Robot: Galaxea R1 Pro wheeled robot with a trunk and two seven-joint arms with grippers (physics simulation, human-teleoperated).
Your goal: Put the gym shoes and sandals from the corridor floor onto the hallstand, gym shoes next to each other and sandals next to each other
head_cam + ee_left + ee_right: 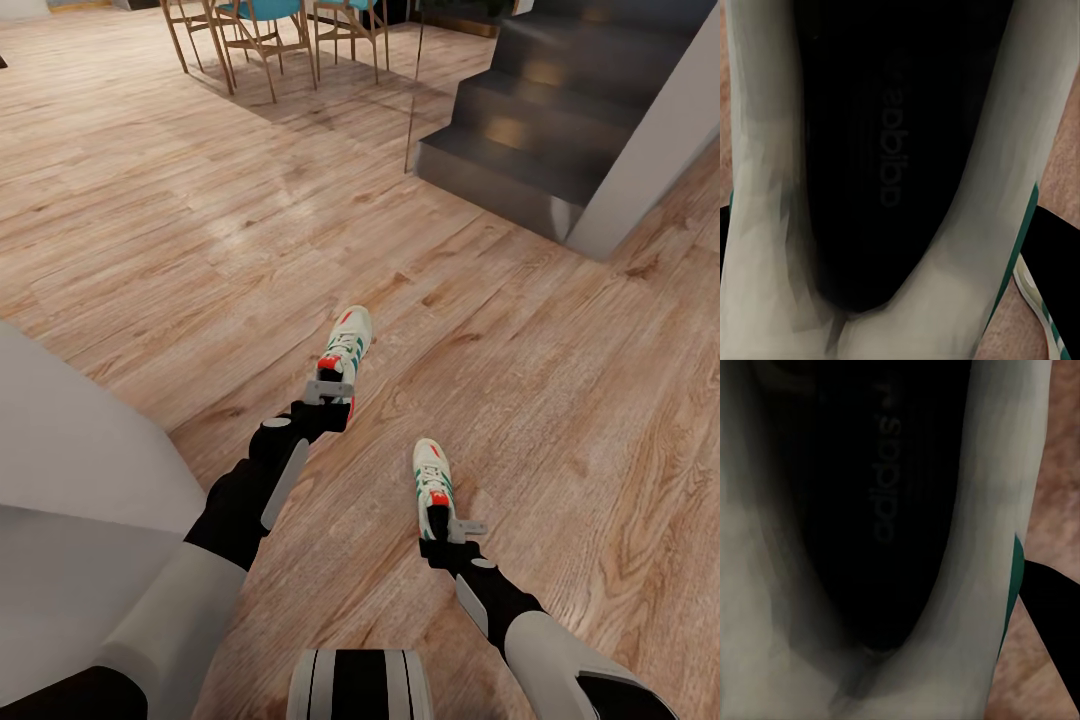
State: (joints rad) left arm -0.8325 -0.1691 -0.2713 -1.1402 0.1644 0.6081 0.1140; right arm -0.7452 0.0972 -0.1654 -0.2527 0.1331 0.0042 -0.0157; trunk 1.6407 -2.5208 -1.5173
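Note:
Both gym shoes are white with green stripes and red-orange accents. One gym shoe (346, 345) hangs toe-away over the corridor floor (200, 250), with my left gripper (330, 392) shut on its heel end. My right gripper (455, 528) is shut on the heel end of the other gym shoe (433, 482), nearer to me. The left wrist view looks into a shoe's dark insole (885, 150), and the right wrist view into the other's dark insole (877, 502). The sandals are out of view. A pale grey block (70, 450) sits at my near left; I cannot tell if it is the hallstand.
Dark stairs (560, 110) rise at the far right beside a white wall edge (650, 150). Wooden chairs with teal seats (270, 30) stand at the far end. A thin upright post (413, 100) stands before the stairs. Wood planks stretch ahead of both arms.

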